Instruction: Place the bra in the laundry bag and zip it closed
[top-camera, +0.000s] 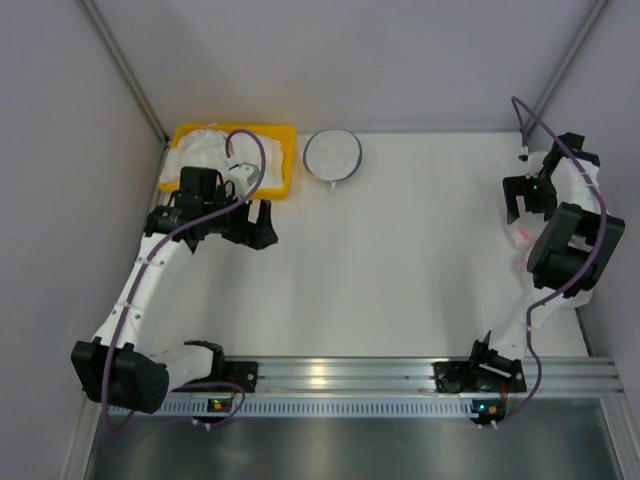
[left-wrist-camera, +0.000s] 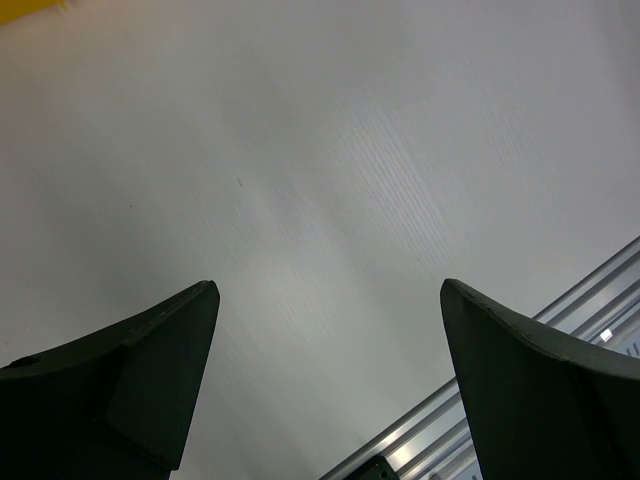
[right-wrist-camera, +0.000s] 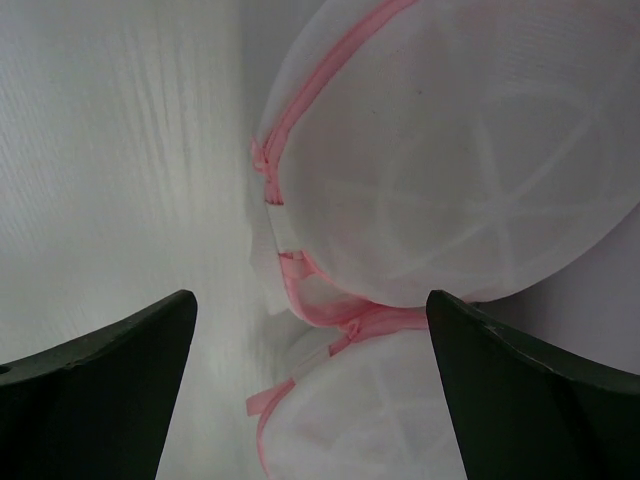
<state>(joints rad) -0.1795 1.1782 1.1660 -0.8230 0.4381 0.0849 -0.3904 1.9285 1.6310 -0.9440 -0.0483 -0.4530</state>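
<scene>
The bra lies as a crumpled white heap in a yellow tray at the back left. My left gripper hovers open just in front of that tray, and its wrist view shows only bare table between the fingers. The laundry bag, white mesh with a pink rim and zip, fills the right wrist view as two rounded halves meeting at a pink seam. My right gripper stands open over it, touching nothing. From above only a pink-white bit of the bag shows under the right arm, below the right gripper.
A round white bag with a dark grey-blue rim sits at the back, right of the yellow tray. Grey walls close in the table on the left, back and right. An aluminium rail with the arm bases runs along the near edge.
</scene>
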